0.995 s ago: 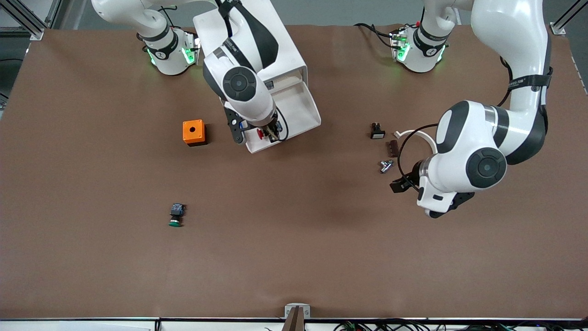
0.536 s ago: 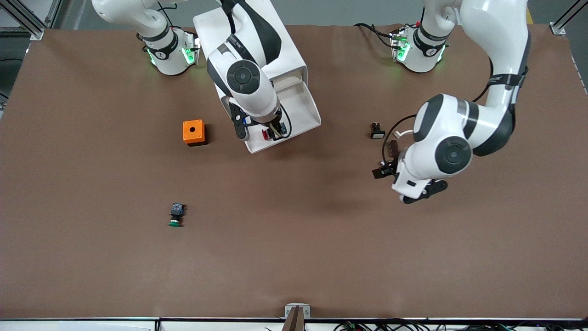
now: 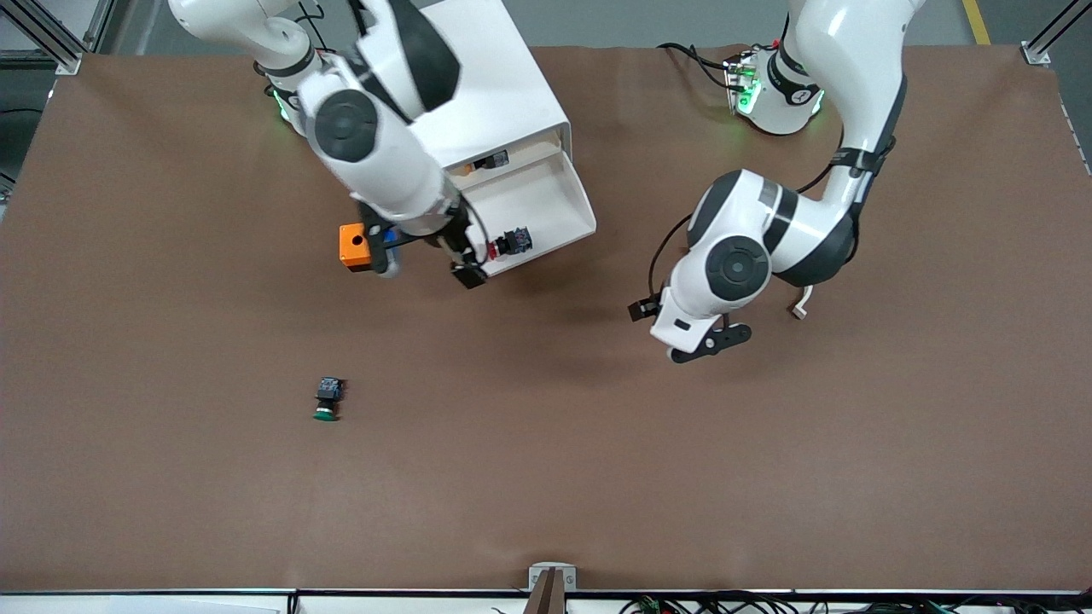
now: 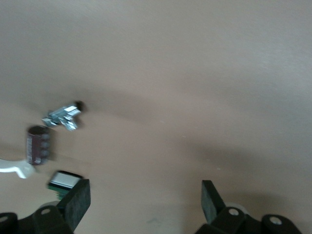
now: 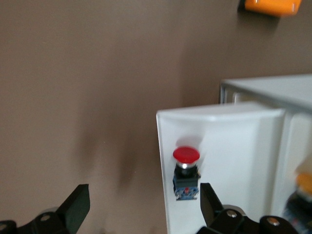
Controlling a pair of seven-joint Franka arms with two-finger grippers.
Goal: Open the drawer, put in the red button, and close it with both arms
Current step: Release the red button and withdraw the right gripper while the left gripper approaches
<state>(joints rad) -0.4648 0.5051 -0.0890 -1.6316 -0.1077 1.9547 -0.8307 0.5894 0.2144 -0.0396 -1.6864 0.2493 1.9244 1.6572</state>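
Lying on its side in the smooth white plastic drawer [image 3: 533, 203], the red button [image 3: 509, 243] shows a glossy mushroom cap; right gripper [image 3: 431, 263] and left gripper [image 3: 687, 328] jaws spread wide, empty, over the matte brown worktop [image 3: 597, 443].

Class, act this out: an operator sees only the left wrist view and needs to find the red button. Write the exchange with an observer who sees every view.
Operator: My left claw is open over bare table near some small parts. Where is the red button?
Observer: The red button lies on its side in the open drawer, near its front wall.
Operator: Is the right claw holding it?
Observer: No. The right claw is open over the drawer's front corner, gripping nothing.
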